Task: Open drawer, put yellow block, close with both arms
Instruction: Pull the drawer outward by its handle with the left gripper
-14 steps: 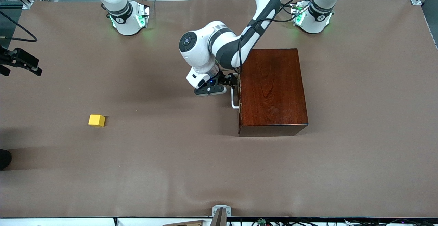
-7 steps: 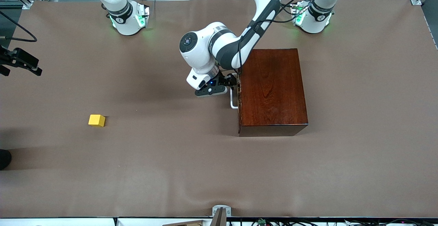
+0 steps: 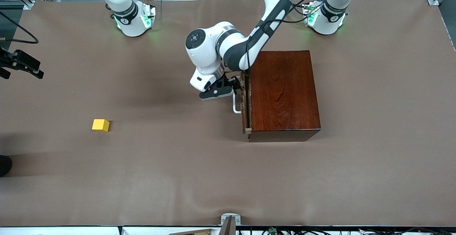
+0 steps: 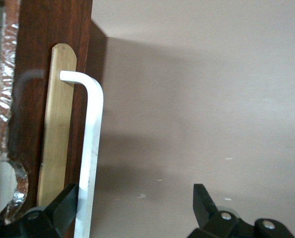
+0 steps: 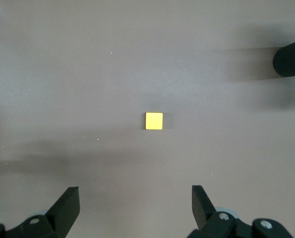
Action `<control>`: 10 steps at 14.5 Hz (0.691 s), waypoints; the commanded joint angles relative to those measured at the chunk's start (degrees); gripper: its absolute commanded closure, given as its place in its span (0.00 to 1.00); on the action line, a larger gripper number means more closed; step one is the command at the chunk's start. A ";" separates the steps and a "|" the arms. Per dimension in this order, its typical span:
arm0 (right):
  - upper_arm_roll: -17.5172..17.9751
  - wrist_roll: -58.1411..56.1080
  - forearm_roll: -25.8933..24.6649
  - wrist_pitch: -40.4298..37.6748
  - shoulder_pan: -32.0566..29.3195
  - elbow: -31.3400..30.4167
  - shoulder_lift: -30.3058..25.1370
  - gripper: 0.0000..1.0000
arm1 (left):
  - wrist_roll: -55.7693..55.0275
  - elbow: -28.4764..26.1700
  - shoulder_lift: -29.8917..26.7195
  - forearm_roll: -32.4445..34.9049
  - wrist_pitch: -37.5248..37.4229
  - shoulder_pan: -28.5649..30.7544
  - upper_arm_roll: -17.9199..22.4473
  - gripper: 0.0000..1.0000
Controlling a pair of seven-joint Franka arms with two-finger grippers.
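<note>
I judge left hand, released and merely hooking the handle, may slip off w/ drawer barely ajar; right hand released over yellow block.

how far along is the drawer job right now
Early. Done: the drawer is cracked open, sticking slightly out of the wooden box. In hand: the left claw, jaws spread, hooks one finger on the handle. Left: the yellow block sits on the table under the open right claw; placing and closing remain.
</note>
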 commanded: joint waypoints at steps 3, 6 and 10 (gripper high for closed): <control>0.29 -0.81 1.00 -0.46 -0.77 0.28 -0.18 0.00 | -5.93 2.42 2.96 0.63 8.48 -1.74 -0.51 0.00; 0.29 -0.81 1.00 -0.54 -0.77 0.28 -0.18 0.00 | -7.96 2.51 2.96 0.63 11.39 -2.45 -0.86 0.00; 0.29 -0.73 1.00 -0.46 -0.77 0.36 -0.18 0.00 | -8.31 3.39 2.87 -0.15 14.03 -2.45 -0.86 0.00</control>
